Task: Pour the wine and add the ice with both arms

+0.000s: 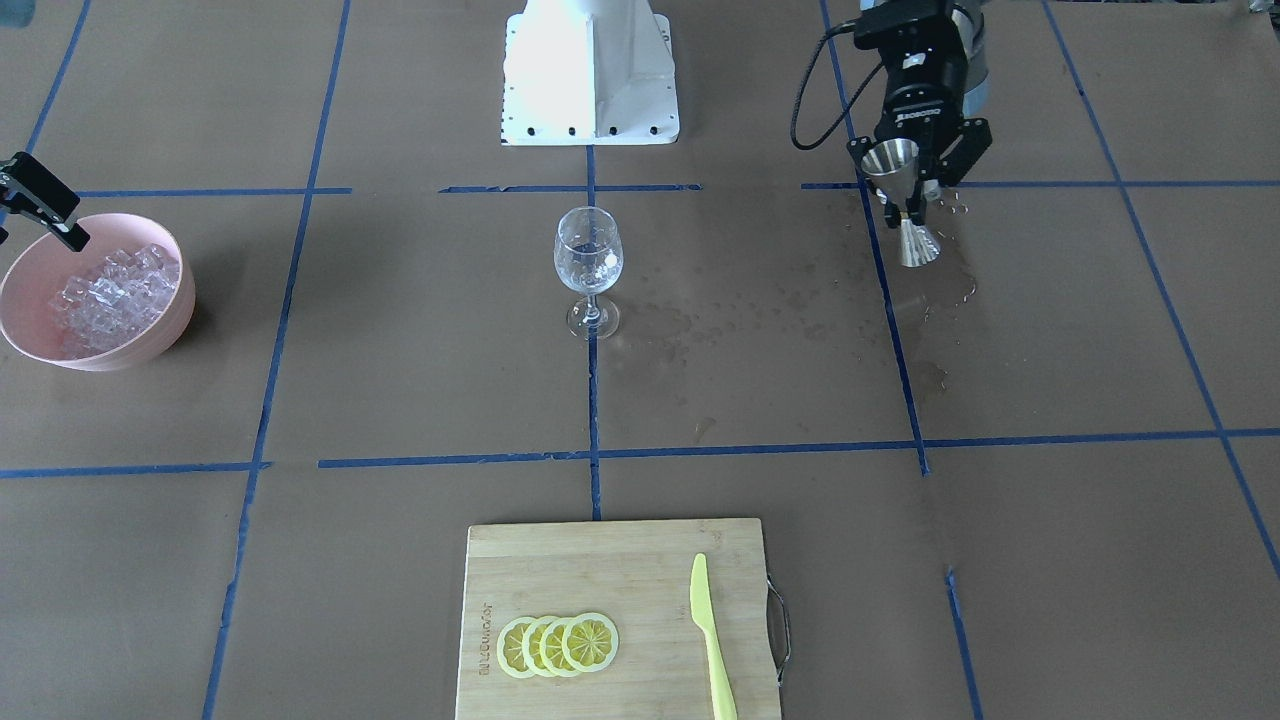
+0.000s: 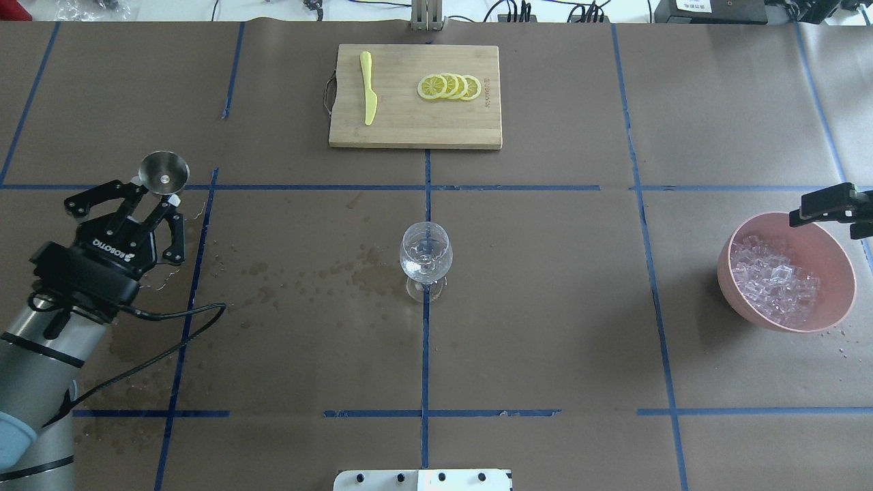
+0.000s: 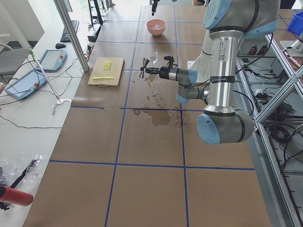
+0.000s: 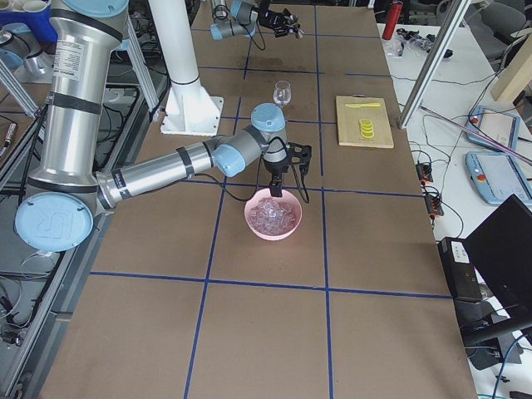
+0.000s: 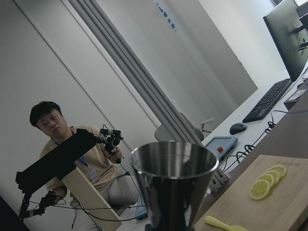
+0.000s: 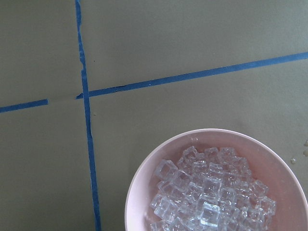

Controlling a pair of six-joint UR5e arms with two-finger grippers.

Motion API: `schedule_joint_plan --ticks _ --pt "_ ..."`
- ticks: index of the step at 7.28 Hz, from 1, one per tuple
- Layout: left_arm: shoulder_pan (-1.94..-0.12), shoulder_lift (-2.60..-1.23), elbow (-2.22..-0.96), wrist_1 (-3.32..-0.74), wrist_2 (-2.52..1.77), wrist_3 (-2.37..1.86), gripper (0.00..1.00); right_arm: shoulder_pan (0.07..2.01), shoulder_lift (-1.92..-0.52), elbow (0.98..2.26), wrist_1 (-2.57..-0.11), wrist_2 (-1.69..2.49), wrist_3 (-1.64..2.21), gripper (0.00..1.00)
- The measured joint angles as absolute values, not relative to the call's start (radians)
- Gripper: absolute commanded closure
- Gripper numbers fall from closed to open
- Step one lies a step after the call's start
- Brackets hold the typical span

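Brown-papered worktop (image 1: 400, 350), blue tape grid, wet patches. Centre: wine glass (image 1: 588, 262), upright. Left pincer (image 1: 912, 205): pinching steel jigger (image 1: 892, 160) at its waist, tilted, clear of the surface. Ice (image 1: 110, 290): heaped in pink bowl (image 1: 165, 335), well apart from the glass. Right pincer (image 1: 45, 205): above bowl's rim; spread wide.

wide bare table lies open on both sides of the wine glass (image 2: 425, 256), the lone obstacle at centre (wet patches toward the left arm). the pink bowl (image 2: 784, 322) blocks the right edge, with the right gripper (image 2: 832, 204) over its rim. the cutting board (image 2: 409, 129) lies well beyond, and the left gripper (image 2: 158, 199) with its jigger (image 2: 164, 170) is far off left.
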State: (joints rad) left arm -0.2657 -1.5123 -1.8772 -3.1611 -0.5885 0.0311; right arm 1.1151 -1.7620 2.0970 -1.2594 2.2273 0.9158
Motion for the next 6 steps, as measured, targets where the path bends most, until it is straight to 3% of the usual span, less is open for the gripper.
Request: schedule_joint_plan --ticks 3,6 --pt "-0.254 -1.371 -1.851 -3.196 -0.64 -0.255 1.0 1.115 -1.765 2.097 -1.259 2.227 0.916 0.0" --pt "-0.25 -1.339 -1.801 -3.188 -0.6 -0.418 1.0 1.082 -1.786 2.097 -1.252 2.17 0.915 0.0"
